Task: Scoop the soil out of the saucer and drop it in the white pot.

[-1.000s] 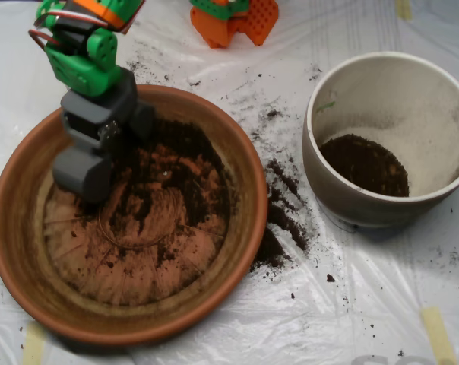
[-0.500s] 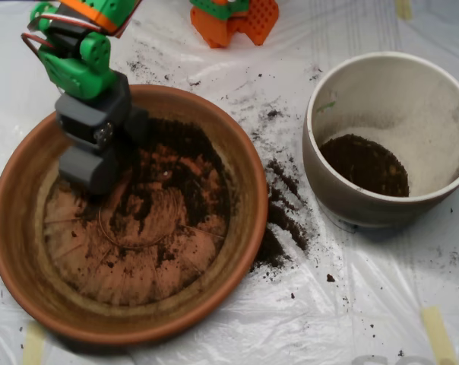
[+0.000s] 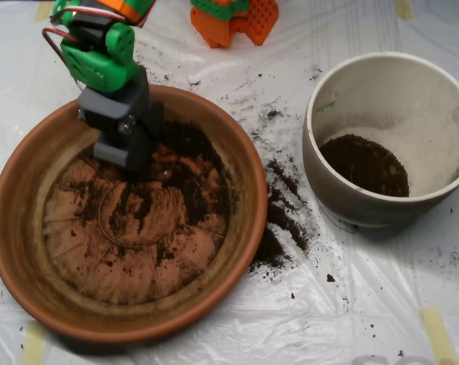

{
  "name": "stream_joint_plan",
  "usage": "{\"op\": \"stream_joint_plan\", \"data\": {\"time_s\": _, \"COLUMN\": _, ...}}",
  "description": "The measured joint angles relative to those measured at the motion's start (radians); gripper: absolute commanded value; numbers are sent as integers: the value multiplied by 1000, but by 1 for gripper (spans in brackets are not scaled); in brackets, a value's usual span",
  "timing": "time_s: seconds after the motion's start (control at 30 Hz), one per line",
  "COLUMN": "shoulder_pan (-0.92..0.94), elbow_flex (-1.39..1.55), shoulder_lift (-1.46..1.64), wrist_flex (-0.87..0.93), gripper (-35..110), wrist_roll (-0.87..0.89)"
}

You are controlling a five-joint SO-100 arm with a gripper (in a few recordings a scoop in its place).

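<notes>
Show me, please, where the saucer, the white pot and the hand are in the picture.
saucer point(image 3: 17, 251): overhead view, on its left rim.
white pot point(image 3: 343, 199): overhead view, on its grey-beige outer wall.
hand point(image 3: 125, 154): overhead view, on the grey scoop's lower end.

**Saucer, soil, pot: state**

Saucer point(image 3: 32, 251): big round terracotta dish, left side of view, upright, thick rim, radial ridges showing on the base. Soil point(image 3: 185, 171) inside it is thin and patchy, densest in the upper-right part; lower base mostly bare with a few smears. More soil spilled outside, just beside the saucer's right rim, plus specks scattered toward the top. Pot point(image 3: 343, 201): off-white, dusty, deeper and narrower than the saucer, upright, at right, apart from it. A dark patch of soil sits in its bottom, toward the lower left.
</notes>
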Motion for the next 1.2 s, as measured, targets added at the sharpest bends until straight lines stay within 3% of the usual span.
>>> {"op": "stream_joint_plan", "data": {"time_s": 0.2, "shoulder_pan": -46, "elbow_flex": -20, "shoulder_lift": -15, "wrist_flex": 48, "gripper": -1, "wrist_roll": -23}}
{"op": "stream_joint_plan", "data": {"time_s": 0.4, "shoulder_pan": -127, "elbow_flex": -164, "shoulder_lift": -58, "wrist_flex": 238, "gripper": -1, "wrist_roll": 21}}
{"op": "stream_joint_plan", "data": {"time_s": 0.8, "shoulder_pan": -334, "elbow_flex": -752, "shoulder_lift": -130, "wrist_flex": 621, "gripper": -1, "wrist_roll": 169}}
{"op": "stream_joint_plan", "data": {"time_s": 1.2, "shoulder_pan": -684, "elbow_flex": -879, "shoulder_lift": 43, "wrist_flex": 715, "gripper": -1, "wrist_roll": 189}}
